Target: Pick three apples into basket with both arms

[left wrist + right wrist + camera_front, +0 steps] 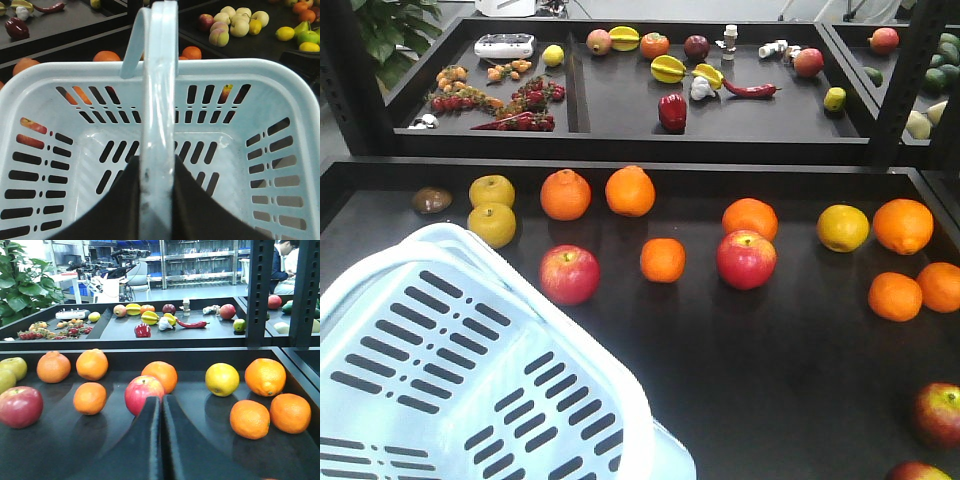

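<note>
Four red apples sit out on the dark tabletop [770, 380] in the front view. The left apple [569, 274] lies just off the basket's rim, at its 2 o'clock. The middle apple [746, 259] lies at 3 o'clock of a small orange [663, 260], with a larger orange [750, 217] close behind it at 12 o'clock. A third apple [938, 413] rests near the frame's 4 o'clock edge, and part of a fourth apple [917, 470] shows just below it.

The basket [380, 300] fills the 7 o'clock corner of that view, tilted. The left wrist camera looks down into it. The left gripper [156, 161] has its jaws clamped on one loop handle [160, 75], a black finger on either side. The second handle [135, 45] leans off toward 11 o'clock. Red apple skin shows through the slots of the 9 o'clock wall.

The right gripper [161, 399] has its jaws pressed together, only a thin slit between them, and grips nothing. Its tips point at the middle apple, which sits just beyond them at 11 o'clock. I cannot tell whether they touch. The left apple is well off at 9 o'clock in that view.
</note>
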